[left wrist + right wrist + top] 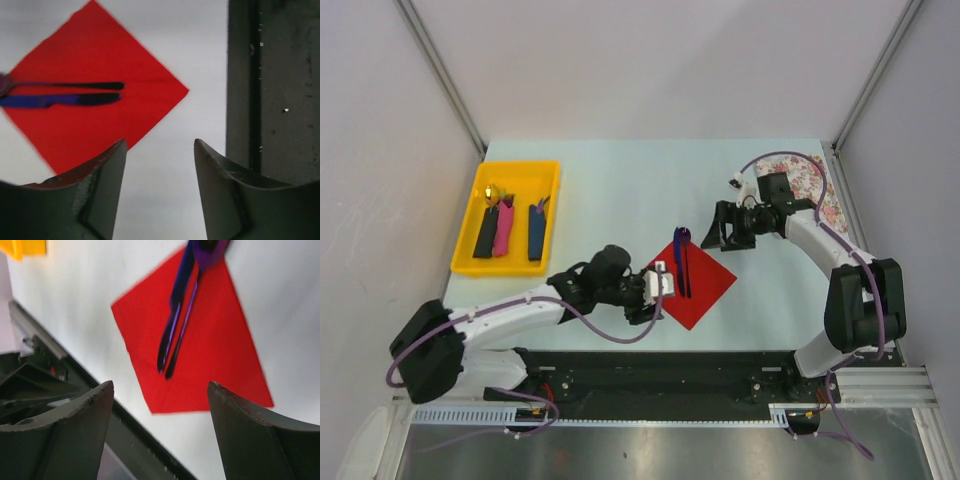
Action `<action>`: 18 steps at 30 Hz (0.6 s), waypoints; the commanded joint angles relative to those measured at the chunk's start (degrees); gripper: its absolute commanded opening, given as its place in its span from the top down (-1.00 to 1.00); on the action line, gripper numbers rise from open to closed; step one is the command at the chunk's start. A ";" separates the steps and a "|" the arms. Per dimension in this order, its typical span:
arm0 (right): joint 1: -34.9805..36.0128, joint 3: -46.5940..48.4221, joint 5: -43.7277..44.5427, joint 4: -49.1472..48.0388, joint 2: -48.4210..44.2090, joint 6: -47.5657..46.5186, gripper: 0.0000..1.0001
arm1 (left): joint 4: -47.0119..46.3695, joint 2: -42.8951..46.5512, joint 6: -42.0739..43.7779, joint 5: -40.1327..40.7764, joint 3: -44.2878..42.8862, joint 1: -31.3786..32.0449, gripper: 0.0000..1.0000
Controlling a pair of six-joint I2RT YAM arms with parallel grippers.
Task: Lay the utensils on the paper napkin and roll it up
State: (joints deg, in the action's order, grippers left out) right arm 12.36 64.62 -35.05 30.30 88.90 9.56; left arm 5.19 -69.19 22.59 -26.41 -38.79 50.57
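The red paper napkin (695,285) lies as a diamond on the table, near the front edge. Two slim dark blue-purple utensils (681,262) rest side by side across its upper left part, their heads past its top corner. My left gripper (658,292) is at the napkin's left corner, open and empty. In the left wrist view the napkin (95,115) and utensils (65,100) lie ahead of the left gripper (160,150). My right gripper (717,238) hovers open just beyond the napkin's upper right side. Its wrist view shows the napkin (215,365) and utensils (175,325) beyond the right gripper (160,390).
A yellow tray (520,166) at the back left holds more utensils rolled up in black (487,232), pink (503,230) and blue (536,230) napkins. A white flowered sheet (823,195) lies at the right edge under the right arm. The dark base rail (650,365) runs along the front.
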 commanded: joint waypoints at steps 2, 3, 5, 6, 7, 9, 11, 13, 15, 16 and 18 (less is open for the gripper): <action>-3.66 -3.09 -16.27 9.77 2.85 -10.87 -0.54 | -6.69 -9.46 6.76 -4.09 -5.23 4.71 -0.15; -4.09 -3.18 -17.06 11.86 3.55 -11.49 -0.53 | -6.69 -11.91 7.29 -3.65 -6.21 5.33 -0.13; -4.54 -3.36 -18.13 13.72 4.34 -13.76 -0.48 | -6.34 -14.39 8.17 -5.57 -8.92 6.12 -0.08; -4.71 -3.71 -18.04 13.73 4.52 -14.04 -0.46 | -6.33 -15.44 8.17 -5.93 -9.55 6.30 -0.06; -4.97 -3.89 -17.78 13.82 4.61 -13.96 -0.44 | -6.33 -17.80 8.26 -6.02 -10.08 7.08 -0.04; -4.98 -4.06 -18.65 13.73 4.96 -13.69 -0.41 | -6.51 -19.92 8.52 -6.37 -11.31 7.96 0.03; -5.24 -4.68 -18.39 12.25 5.05 -12.82 -0.40 | -7.47 -23.00 9.14 -6.11 -11.31 9.11 0.13; -5.50 -4.77 -17.26 12.15 5.14 -13.16 -0.40 | -7.04 -25.45 10.63 -5.50 -11.66 10.25 0.19; -6.12 -4.41 -16.55 13.20 5.31 -13.78 -0.39 | -5.64 -26.78 11.07 -4.35 -13.06 10.78 0.23; -6.47 -4.41 -16.63 13.20 5.32 -13.61 -0.40 | -3.80 -27.48 10.55 -4.35 -13.68 11.13 0.30; -7.00 -4.33 -16.55 13.46 5.40 -13.78 -0.39 | -4.48 -28.19 9.41 -5.48 -13.69 11.13 0.33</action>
State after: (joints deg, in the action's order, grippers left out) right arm 6.59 59.90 -50.89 42.81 93.89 -2.70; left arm 0.30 -96.27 31.00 -29.95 -49.67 61.06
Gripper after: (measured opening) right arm 0.698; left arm 0.351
